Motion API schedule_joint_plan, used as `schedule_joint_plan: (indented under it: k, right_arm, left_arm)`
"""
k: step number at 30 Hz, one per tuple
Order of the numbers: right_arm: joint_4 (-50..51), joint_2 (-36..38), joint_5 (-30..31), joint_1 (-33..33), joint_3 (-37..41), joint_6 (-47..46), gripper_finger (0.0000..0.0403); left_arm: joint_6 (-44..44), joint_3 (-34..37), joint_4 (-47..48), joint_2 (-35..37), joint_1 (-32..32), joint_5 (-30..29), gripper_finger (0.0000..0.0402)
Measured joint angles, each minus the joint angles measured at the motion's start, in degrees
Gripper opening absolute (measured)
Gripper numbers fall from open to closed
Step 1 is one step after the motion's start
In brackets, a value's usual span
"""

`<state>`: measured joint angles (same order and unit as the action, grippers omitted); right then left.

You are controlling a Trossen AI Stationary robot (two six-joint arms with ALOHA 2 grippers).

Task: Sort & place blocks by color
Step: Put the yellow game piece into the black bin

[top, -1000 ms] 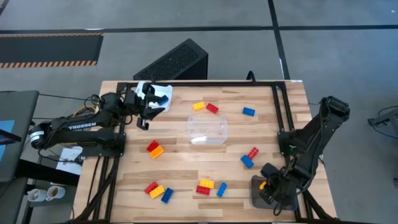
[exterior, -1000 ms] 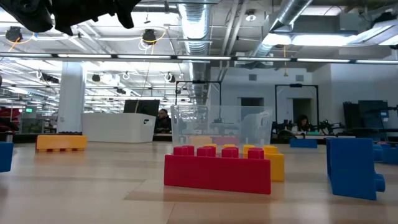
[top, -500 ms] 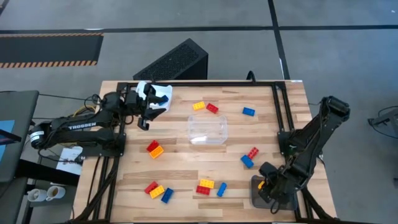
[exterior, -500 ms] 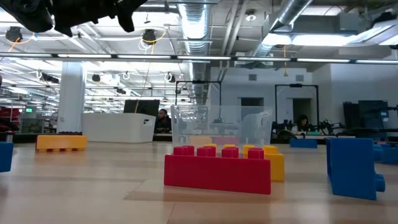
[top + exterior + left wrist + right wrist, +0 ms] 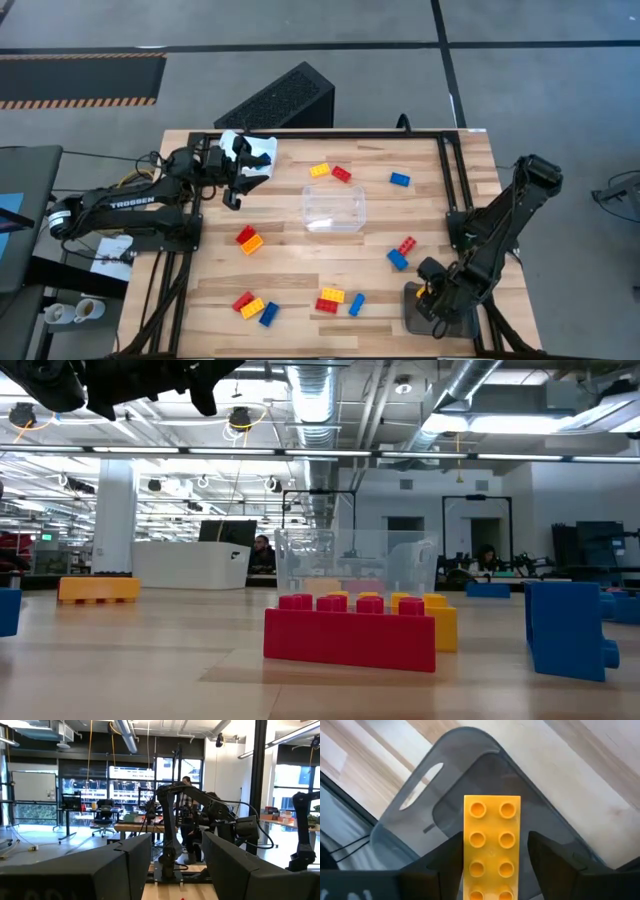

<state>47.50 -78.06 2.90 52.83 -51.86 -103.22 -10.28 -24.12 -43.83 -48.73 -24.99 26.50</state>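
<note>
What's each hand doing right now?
Left hand: open, empty, raised over the white tray.
Right hand: around the yellow block over the grey tray; grip cannot be told.

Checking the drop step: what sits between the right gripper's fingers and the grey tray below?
In the right wrist view, a yellow brick sits between the right gripper's fingers, directly over the grey tray; nothing else intervenes.
</note>
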Motion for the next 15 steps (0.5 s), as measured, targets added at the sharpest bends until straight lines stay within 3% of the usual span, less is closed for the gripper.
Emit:
schedule_joint_plan:
  k: [15]
  right_arm:
    - [-1.43,0.0,-0.02,-2.71,0.0,1.28,0.0321]
  left_arm:
    - [0.0,0.0,-0.07,0.0,0.0,-0.07,0.0166]
